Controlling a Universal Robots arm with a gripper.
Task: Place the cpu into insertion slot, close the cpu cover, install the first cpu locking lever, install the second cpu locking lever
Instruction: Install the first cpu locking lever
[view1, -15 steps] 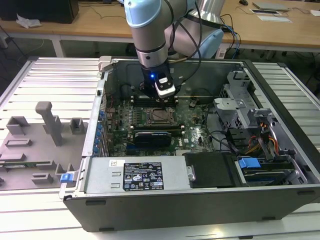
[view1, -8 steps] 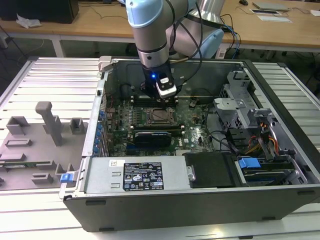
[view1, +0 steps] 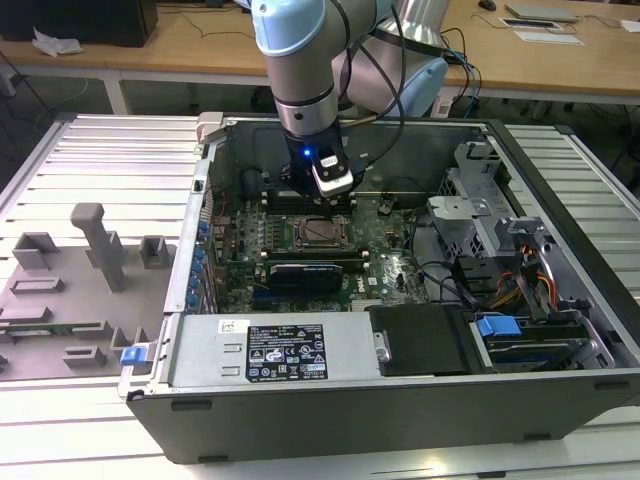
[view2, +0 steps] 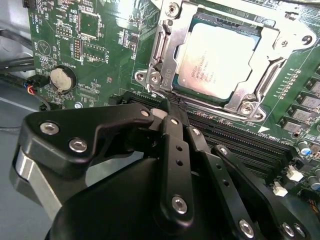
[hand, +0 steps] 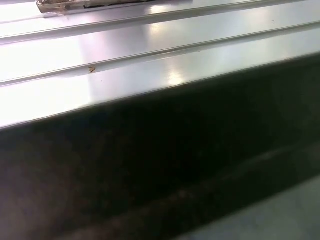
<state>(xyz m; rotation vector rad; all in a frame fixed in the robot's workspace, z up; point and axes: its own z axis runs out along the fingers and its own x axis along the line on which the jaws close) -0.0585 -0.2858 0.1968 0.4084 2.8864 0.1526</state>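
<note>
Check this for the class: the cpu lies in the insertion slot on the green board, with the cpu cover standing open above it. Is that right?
Not quite. In the second wrist view the cpu does lie in its socket on the green board, but the cpu cover is closed flat around it, with the chip's top showing through the window. The gripper sits beside the socket.

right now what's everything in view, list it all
cpu: one, silver-grey, seated in the socket on the green board
cpu cover: one, silvery frame, down around the cpu
coin battery: one, silver, on the board
memory slots: several, black, between cpu and claw
computer case: one, grey, open on the ribbed table
grey fixtures: several, at the exterior view's left
claw: one, black, near the cpu cover's edge, holding nothing
</note>
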